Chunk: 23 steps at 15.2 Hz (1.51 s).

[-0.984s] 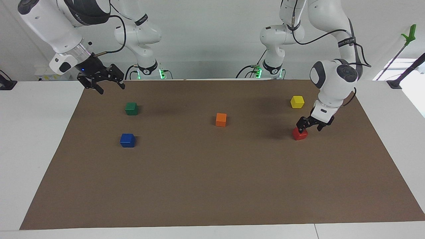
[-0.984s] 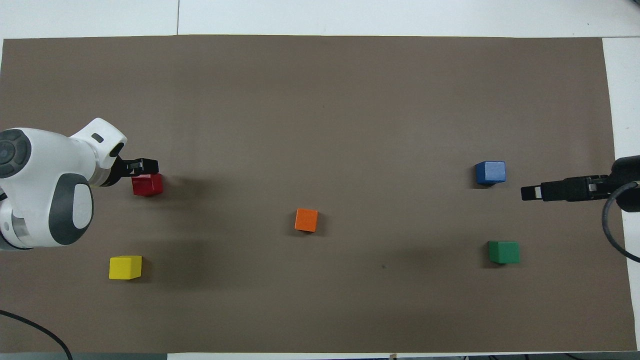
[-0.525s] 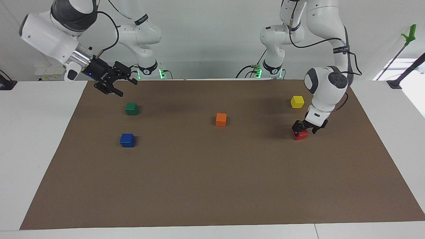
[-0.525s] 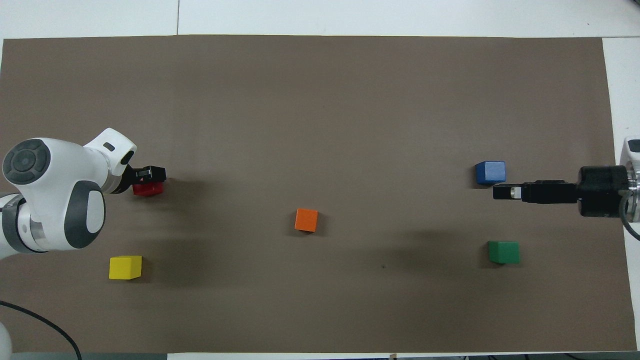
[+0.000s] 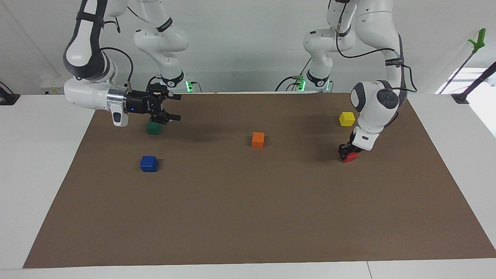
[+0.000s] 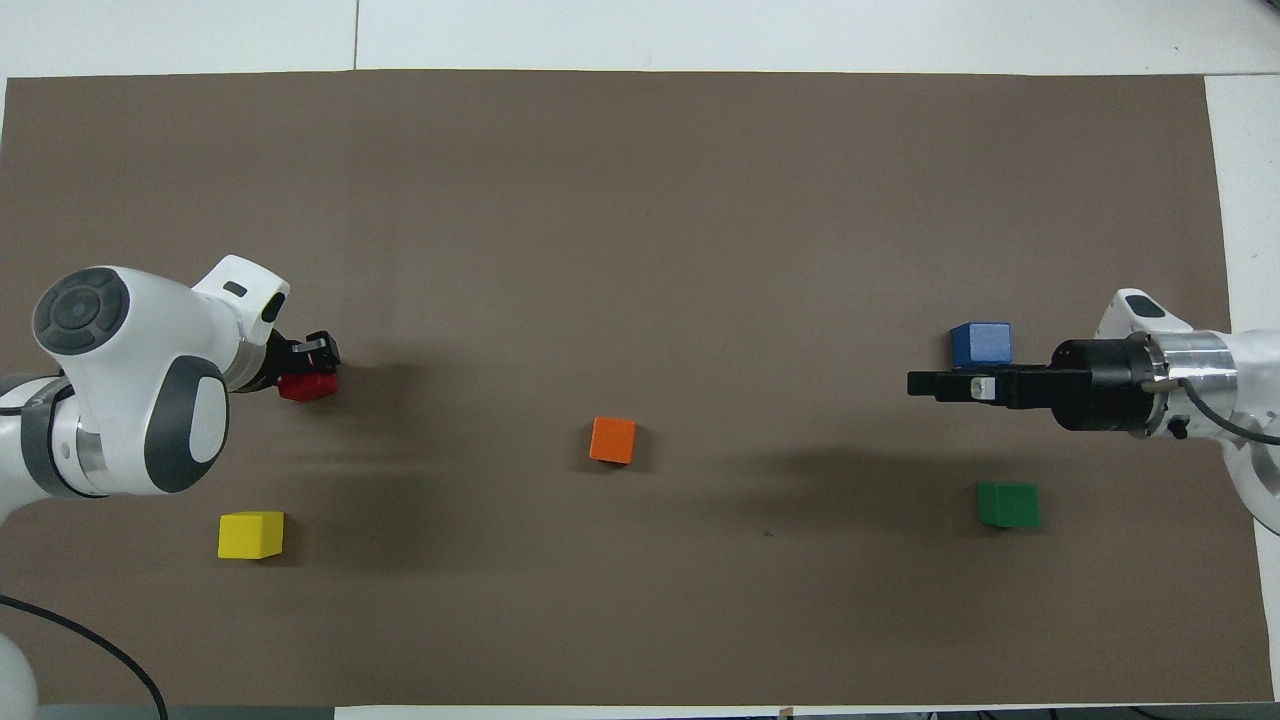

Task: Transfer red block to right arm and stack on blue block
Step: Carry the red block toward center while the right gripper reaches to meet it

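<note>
Red block lies on the brown mat at the left arm's end of the table, farther from the robots than the yellow block. I see my left gripper down on it, fingers closed against its sides. My right gripper hangs in the air with its fingers spread wide — holding nothing — above the mat beside the green block. The blue block sits farther out, the orange block mid-mat.

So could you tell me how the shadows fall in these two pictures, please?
Facing view: soft shadows on the brown mat beside the orange block and red block. Overhead view: a broad faint smear beneath the right gripper.
</note>
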Tool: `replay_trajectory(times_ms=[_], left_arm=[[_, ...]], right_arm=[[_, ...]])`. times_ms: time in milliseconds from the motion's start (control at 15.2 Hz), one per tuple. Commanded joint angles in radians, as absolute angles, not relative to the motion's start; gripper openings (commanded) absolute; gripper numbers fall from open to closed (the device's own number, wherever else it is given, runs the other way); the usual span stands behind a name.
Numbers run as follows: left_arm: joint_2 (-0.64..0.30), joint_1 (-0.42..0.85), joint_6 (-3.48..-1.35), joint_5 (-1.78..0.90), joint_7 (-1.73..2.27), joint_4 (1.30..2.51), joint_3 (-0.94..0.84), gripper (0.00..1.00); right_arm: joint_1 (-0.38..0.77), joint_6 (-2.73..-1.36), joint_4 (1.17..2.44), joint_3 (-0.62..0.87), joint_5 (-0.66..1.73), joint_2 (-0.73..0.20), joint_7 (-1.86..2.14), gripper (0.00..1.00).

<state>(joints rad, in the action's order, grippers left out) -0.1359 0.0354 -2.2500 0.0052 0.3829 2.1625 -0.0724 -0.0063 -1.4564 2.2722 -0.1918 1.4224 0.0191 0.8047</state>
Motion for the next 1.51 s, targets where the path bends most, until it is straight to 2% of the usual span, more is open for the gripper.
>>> replay_trajectory(times_ms=[0,197,459,721,984,1246,1443], left_arm=[[-0.109,0.139,-1.969,-0.037,0.585,1.961,-0.066,0.00],[-0.074,0.189,-1.801,-0.213,0.786,1.798,-0.067,0.00],[0.047,0.209,-1.772,-0.378,1.137,1.786,-0.145,0.00],[0.087,0.210,-1.799,-0.538,1.585,1.755,-0.265,0.00],[0.097,0.210,-1.946,-0.542,1.951,1.769,-0.429,0.00],[0.115,0.221,-2.078,-0.575,2.000,1.815,-0.506,0.00],[0.153,0.276,-2.158,-0.578,2.006,1.890,-0.508,0.00]], right_arm=[[-0.017,-1.275,2.292,-0.187,1.566,-0.105,0.924,1.00],[0.006,-1.120,2.292,-0.184,1.664,-0.181,0.951,1.00],[0.047,-0.985,2.304,-0.183,1.735,-0.232,0.950,1.00],[0.126,-0.899,2.321,-0.183,1.830,-0.282,0.948,1.00],[0.187,-0.815,2.347,-0.154,1.942,-0.330,0.948,1.00],[0.222,-0.776,2.353,-0.129,1.996,-0.344,0.946,1.00],[0.250,-0.741,2.370,-0.094,2.049,-0.356,0.951,1.00]])
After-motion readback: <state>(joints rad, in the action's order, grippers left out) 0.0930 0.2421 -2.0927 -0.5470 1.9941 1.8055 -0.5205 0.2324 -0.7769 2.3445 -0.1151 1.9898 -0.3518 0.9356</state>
